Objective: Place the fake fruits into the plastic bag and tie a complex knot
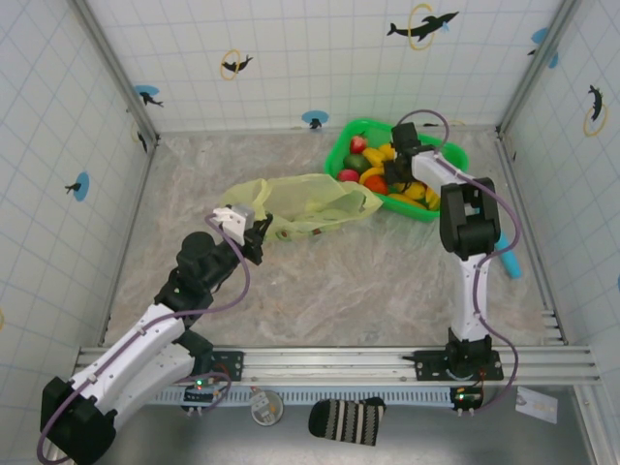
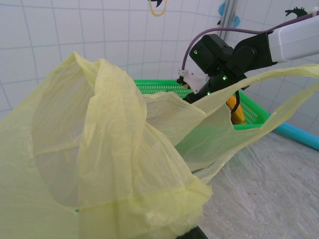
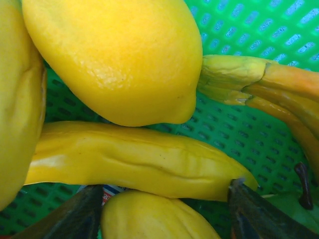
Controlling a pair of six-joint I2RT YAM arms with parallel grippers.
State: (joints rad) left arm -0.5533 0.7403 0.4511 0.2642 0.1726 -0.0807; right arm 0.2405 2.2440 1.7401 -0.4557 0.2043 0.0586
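The left hand (image 1: 244,221) is clamped tight on the edge of the plastic bag (image 1: 310,199), which lies on the surface (image 1: 339,291) beside the green basket (image 1: 453,155). The right hand (image 1: 391,176) hangs open over the fake fruits (image 3: 134,159) in the basket, its 2 fingers (image 3: 254,214) apparently gripping nothing.

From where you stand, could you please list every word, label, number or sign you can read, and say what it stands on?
Nothing here can be read as text.
Sticker in the green basket, red and blue print: mostly hidden, unreadable.
White card at the near right corner: too small to read.
Wall decals: dark sea-animal silhouettes with rings or discs, no words.
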